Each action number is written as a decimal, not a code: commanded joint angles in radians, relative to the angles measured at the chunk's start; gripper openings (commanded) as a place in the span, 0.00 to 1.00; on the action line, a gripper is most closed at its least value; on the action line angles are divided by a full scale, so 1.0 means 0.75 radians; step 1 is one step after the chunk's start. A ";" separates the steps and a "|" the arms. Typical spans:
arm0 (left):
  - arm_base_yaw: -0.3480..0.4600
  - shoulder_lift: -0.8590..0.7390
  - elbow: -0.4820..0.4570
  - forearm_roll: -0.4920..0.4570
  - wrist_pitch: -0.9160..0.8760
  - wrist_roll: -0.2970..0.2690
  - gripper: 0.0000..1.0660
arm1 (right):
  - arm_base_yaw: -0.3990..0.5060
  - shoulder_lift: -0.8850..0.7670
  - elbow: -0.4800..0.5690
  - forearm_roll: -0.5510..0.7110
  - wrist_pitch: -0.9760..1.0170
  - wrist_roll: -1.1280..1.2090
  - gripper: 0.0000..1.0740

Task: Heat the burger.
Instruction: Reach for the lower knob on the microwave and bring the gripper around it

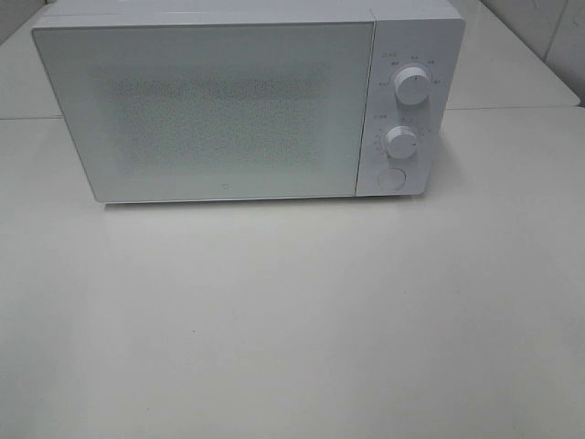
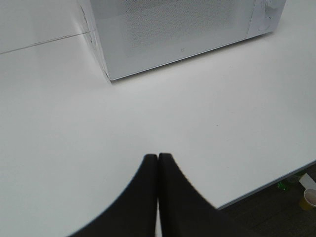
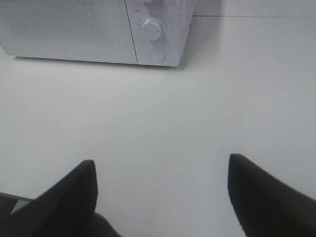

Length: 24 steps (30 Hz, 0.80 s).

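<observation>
A white microwave oven (image 1: 228,110) stands at the back of the white table (image 1: 292,329) with its door (image 1: 201,110) shut flush; the door's milky, speckled panel lets nothing behind it be made out, so what the cavity holds cannot be told. The burger shows in no view; where it lies and how it looks cannot be told. Right of the door sit an upper dial (image 1: 412,87), a lower dial (image 1: 400,140) and a round button (image 1: 390,179); the marks around the dials are too fine to read. Both wrist views cut off the top of the oven. The left gripper (image 2: 157,157) is over bare tabletop with its dark fingertips pressed together on nothing; the right gripper (image 3: 160,163) has its jaws spread wide, only table between them. Past the table edge a paper cup (image 2: 310,197) stands on the dark floor, partly cut off by the frame.
</observation>
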 commanded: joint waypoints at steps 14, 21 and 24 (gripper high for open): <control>0.000 -0.028 0.001 -0.007 0.000 0.007 0.00 | -0.007 0.257 -0.040 -0.012 -0.425 0.024 0.63; 0.000 -0.031 0.001 -0.007 0.000 0.007 0.00 | -0.007 0.548 -0.003 -0.012 -0.801 0.024 0.62; 0.000 -0.031 0.001 -0.007 0.000 0.007 0.00 | -0.007 0.679 -0.004 -0.012 -0.920 0.024 0.62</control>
